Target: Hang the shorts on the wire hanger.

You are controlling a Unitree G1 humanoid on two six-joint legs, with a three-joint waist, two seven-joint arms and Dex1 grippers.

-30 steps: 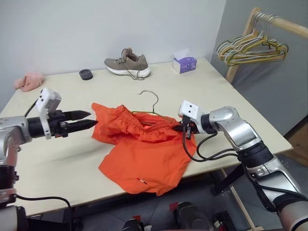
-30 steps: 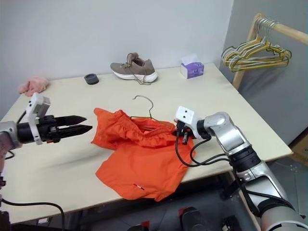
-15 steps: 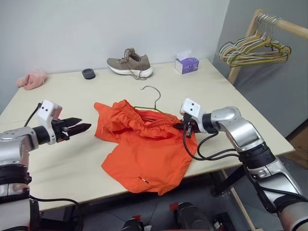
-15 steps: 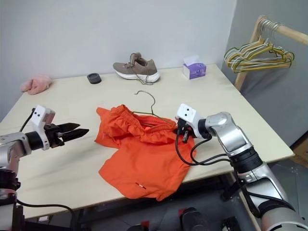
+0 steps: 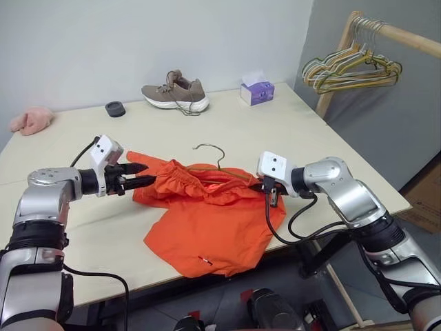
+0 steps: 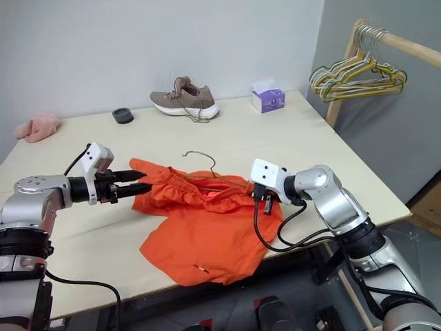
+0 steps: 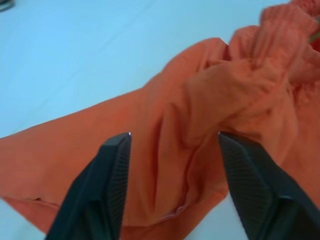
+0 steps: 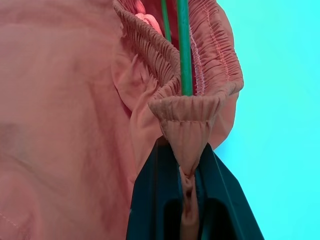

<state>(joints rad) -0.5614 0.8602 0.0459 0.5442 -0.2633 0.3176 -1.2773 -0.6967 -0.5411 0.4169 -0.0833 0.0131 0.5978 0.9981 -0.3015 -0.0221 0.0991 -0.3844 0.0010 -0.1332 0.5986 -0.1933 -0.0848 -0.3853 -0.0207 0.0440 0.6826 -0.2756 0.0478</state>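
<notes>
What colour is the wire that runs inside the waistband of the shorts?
Green; the wire hanger shows best in the right wrist view.

surface [image 5: 331, 148]: pale wood | near edge: orange shorts [image 5: 207, 221], partly overhanging, with hanger [image 5: 210, 153] | far edge: shoe [image 5: 174, 91], tissue box [image 5: 257, 92], black disc [image 5: 114, 108], pink cloth [image 5: 29, 120]

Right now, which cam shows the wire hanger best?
Left eye view: the wire hanger shows its hook above the shorts, wire running into the waistband. Right eye view shows the same. Right wrist view catches green wire; left wrist, a sliver.
</notes>
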